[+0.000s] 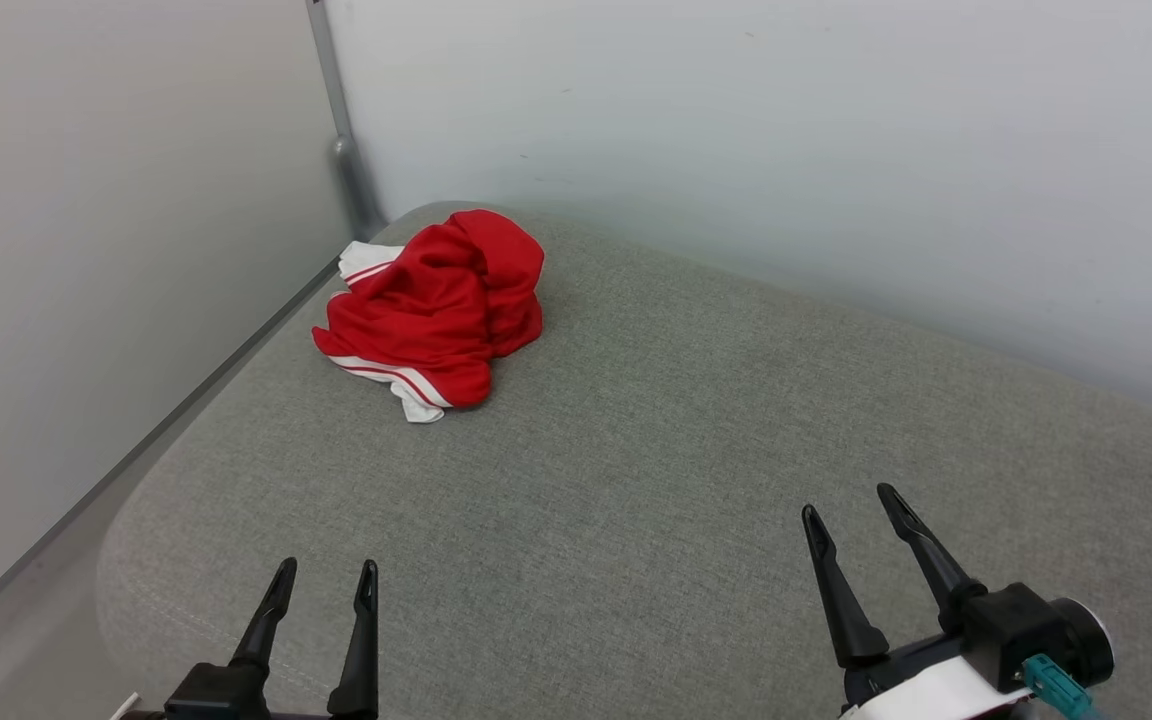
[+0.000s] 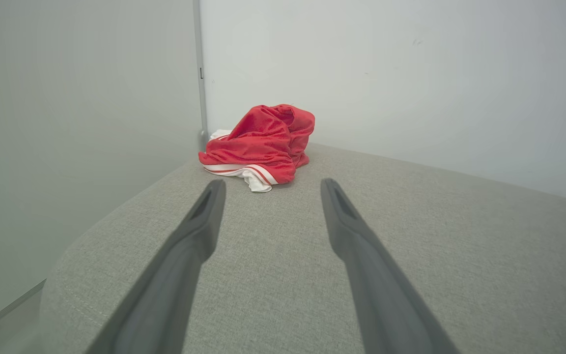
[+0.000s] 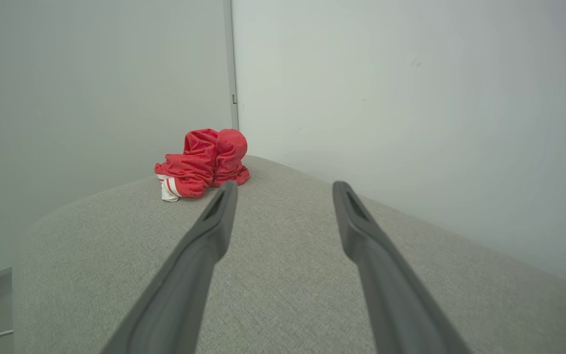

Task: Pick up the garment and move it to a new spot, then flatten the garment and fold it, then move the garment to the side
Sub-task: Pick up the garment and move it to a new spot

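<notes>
Pale walls (image 1: 736,120) meet in a corner behind a grey fabric cushion (image 1: 636,450) with rounded edges. The garment (image 1: 436,310) lies crumpled at the far left of that cushion, close to the corner. It is a heap of red cloth with white sleeve and striped trim poking out at its near and far sides. The left claw (image 1: 327,568) and the right claw (image 1: 848,502) both hover low over the near edge, each spread wide and holding nothing, well apart from the garment.

The step in hand looks like the first reach for the pick-up. The left claw seems the natural one to send, since its wrist view has the heap almost dead ahead between the fingers. A good grasp would come down from above and straddle one of the raised red folds rather than the trim lying flat on the cushion. The cloth looks thin and slick (a shallow pinch may slip), so the bite should be deep. With the walls so near, there is little room beyond the heap, and the approach should stop short. The bare middle of the cushion offers space for flattening.

As for containers, none is in play: the garment lies loose on the cushion.
</notes>
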Controlling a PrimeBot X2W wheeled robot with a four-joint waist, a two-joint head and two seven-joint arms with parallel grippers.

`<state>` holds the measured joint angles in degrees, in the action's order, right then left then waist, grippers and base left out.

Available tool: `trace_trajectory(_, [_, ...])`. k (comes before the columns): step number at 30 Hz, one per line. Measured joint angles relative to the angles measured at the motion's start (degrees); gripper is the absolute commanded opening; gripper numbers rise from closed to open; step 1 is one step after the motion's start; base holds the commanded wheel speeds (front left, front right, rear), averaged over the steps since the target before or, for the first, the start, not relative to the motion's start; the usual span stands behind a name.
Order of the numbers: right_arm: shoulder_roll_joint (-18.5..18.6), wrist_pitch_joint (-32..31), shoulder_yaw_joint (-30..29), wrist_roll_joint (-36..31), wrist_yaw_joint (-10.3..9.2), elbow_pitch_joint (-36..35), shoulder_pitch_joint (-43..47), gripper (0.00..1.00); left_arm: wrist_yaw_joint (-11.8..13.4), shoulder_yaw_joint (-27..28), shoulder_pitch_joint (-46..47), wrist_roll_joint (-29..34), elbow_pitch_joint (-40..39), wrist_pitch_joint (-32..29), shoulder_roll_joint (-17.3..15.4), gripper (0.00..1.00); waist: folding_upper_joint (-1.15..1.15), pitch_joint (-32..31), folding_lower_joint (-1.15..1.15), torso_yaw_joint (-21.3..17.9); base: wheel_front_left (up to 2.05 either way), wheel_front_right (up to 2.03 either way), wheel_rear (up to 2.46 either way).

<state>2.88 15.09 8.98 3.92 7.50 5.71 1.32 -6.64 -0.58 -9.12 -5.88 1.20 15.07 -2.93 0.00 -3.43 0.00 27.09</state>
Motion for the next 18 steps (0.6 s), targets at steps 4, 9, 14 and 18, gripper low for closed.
trace_trajectory(4, [0.0,0.0,0.2,0.0,0.0,0.0,0.0,1.0,-0.2,0.3,-0.1,-0.4,-0.1,0.0,0.0,1.0,0.0,0.3,0.0,-0.2,0.0,0.0,0.0])
trace_trajectory(9, [0.0,0.0,0.0,-0.5,0.0,-0.4,-0.2,1.0,-0.4,-0.1,-0.1,-3.8,1.9,0.0,0.0,1.0,0.0,1.9,0.0,-0.9,0.0,0.0,0.0])
trace_trajectory(14, [0.0,0.0,0.0,-2.7,0.0,-0.7,-1.0,1.0,-0.5,-0.2,2.6,-6.0,4.4,0.0,-0.1,1.0,0.0,4.4,0.0,-2.3,0.0,0.0,0.0])
trace_trajectory(18, [0.0,0.0,0.0,-5.0,0.0,-1.6,-2.6,1.0,-0.8,1.1,7.6,-5.8,5.8,0.0,-0.4,1.0,0.0,7.1,0.0,-4.1,0.0,0.0,0.0])
